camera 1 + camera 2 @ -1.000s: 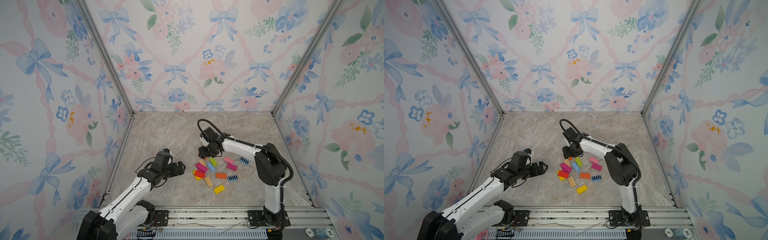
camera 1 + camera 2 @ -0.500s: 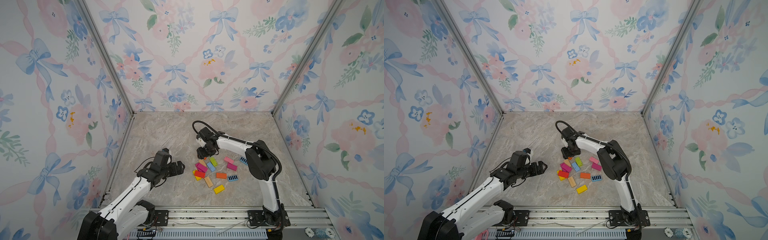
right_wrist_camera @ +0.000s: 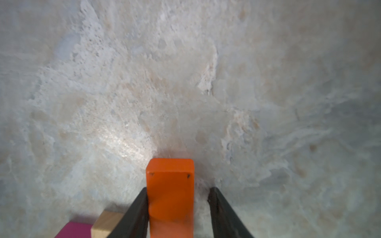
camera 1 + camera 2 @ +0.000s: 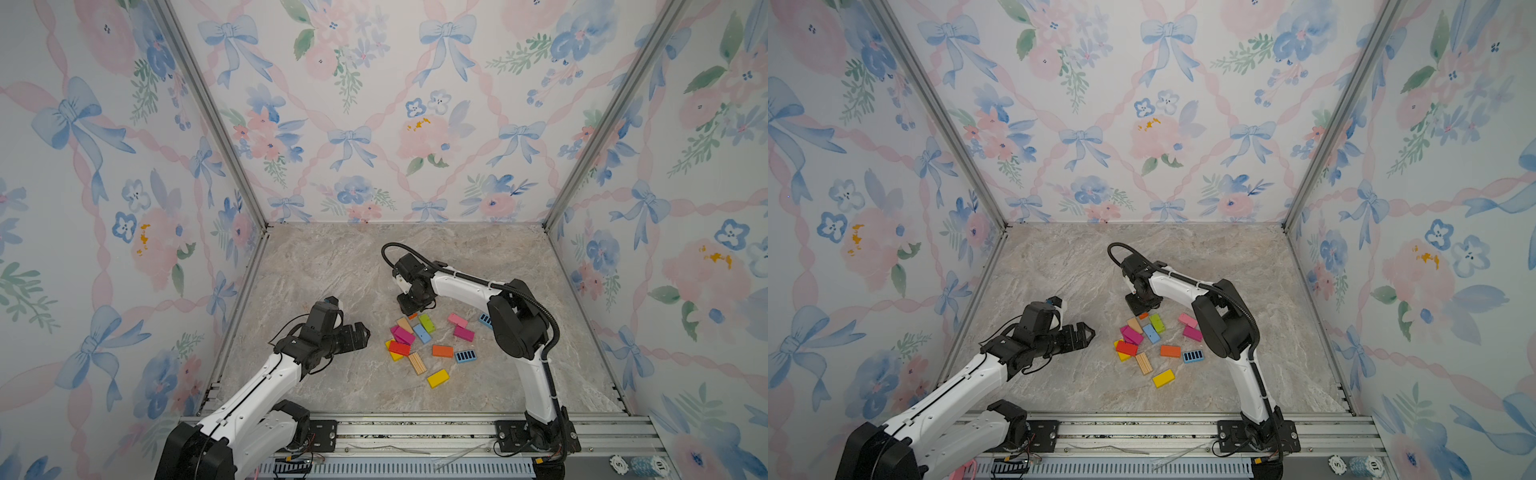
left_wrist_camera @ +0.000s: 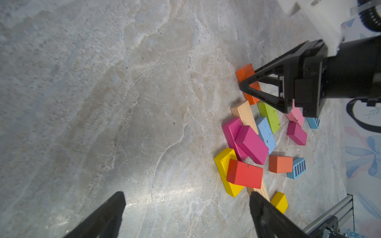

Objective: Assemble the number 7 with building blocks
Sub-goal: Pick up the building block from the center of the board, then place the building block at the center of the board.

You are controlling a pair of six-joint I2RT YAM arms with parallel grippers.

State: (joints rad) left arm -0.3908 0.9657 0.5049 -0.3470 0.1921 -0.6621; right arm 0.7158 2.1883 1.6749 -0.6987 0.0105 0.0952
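Broadly, we see the marble floor (image 4: 332, 266) bare from 9 to 12 o'clock, room we judge is meant for the number 7, of which nothing is laid. Building blocks (image 4: 422, 333) lie heaped at 5 o'clock of centre. We count fifteen: three magenta, two orange, two yellow, two striped blue, and one each of tan, green, pink, light blue, red and lined wood. At the heap's 9 o'clock the left gripper (image 4: 365, 332) hovers, jaws spread wide, empty. At its 12 o'clock the right gripper (image 3: 177, 191) straddles an orange block (image 3: 171, 181), likely chosen because it lies free. One finger (image 3: 140, 206) touches it and the other stands just apart, so there is no grip yet.
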